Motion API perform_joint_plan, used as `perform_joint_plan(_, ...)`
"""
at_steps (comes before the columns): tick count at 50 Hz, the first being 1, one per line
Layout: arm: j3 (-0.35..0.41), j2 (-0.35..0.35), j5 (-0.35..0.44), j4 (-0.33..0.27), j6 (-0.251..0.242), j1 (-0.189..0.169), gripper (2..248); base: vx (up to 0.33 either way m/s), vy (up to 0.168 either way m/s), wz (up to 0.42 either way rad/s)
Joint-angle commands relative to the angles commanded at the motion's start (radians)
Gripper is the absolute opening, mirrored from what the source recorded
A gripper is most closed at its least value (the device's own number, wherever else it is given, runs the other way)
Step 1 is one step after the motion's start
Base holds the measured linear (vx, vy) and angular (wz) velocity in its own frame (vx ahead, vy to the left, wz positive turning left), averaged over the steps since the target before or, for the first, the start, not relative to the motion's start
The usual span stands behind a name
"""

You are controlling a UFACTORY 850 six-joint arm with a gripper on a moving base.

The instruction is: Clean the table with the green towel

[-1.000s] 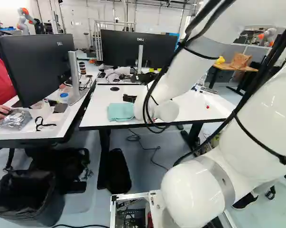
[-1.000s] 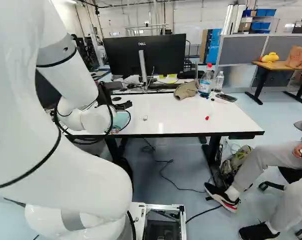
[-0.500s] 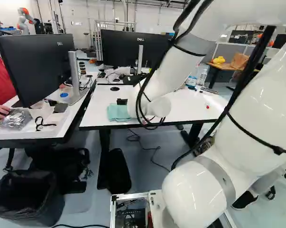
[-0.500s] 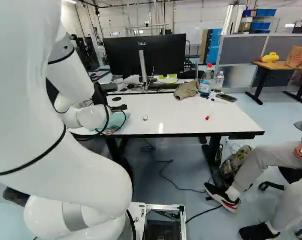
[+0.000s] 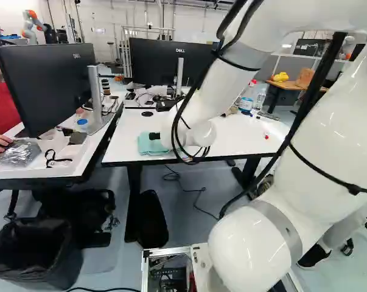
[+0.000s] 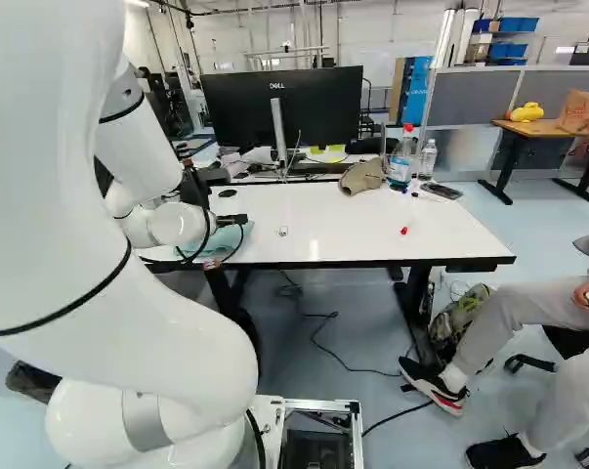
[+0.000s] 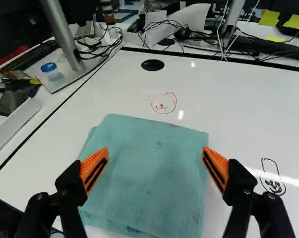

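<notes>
Open gripper (image 6: pixel 232 221) hung over folded towel (image 7: pixel 144 173)

The towel lay folded flat on the white table (image 6: pixel 362 225), near the edge closest to the robot. In the wrist view the gripper (image 7: pixel 154 163) had its two fingers spread wide apart, with most of the towel's width between their orange pads (image 7: pixel 93 170) and nothing clamped. Whether the fingertips touched the cloth could not be told.

On the table just beyond the towel was a red face drawing (image 7: pixel 164 103), and farther on, a black disc (image 7: pixel 152 65). A black drawing (image 7: pixel 273 181) lay off to one side of the towel.

At the left of the left base view, a white tray (image 5: pixel 66 168) on the next desk (image 5: pixel 25 182) held a silvery bag (image 5: pixel 19 152) and a black strap (image 5: pixel 56 159). A tub (image 7: pixel 52 72) with a blue lid stood by a monitor's foot there. On the floor below was a black bin (image 5: pixel 34 255); its contents were too dark to tell.

At the table's far side, in the right base view, a red-capped bottle (image 6: pixel 401 166) stood beside a clear bottle (image 6: pixel 428 161), near a cap (image 6: pixel 362 176) and a phone (image 6: pixel 441 191).
</notes>
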Motion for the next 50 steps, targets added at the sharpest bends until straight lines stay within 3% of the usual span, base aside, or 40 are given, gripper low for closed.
perform_joint_plan(20,-0.009,-0.009,-0.094,0.021,0.0,0.014,247,0.0,0.0,0.0)
perform_joint_plan(41,-0.009,-0.009,-0.094,0.021,0.0,0.015,247,0.0,0.0,0.0)
perform_joint_plan(42,-0.009,-0.009,-0.094,0.021,0.0,0.015,233,0.0,0.0,0.0)
perform_joint_plan(46,-0.009,-0.009,-0.094,0.021,0.0,0.015,233,0.0,0.0,0.0)
perform_joint_plan(47,-0.009,-0.009,-0.094,0.021,0.0,0.015,195,0.0,0.0,0.0)
perform_joint_plan(50,-0.009,-0.009,-0.094,0.021,0.0,0.015,195,0.0,0.0,0.0)
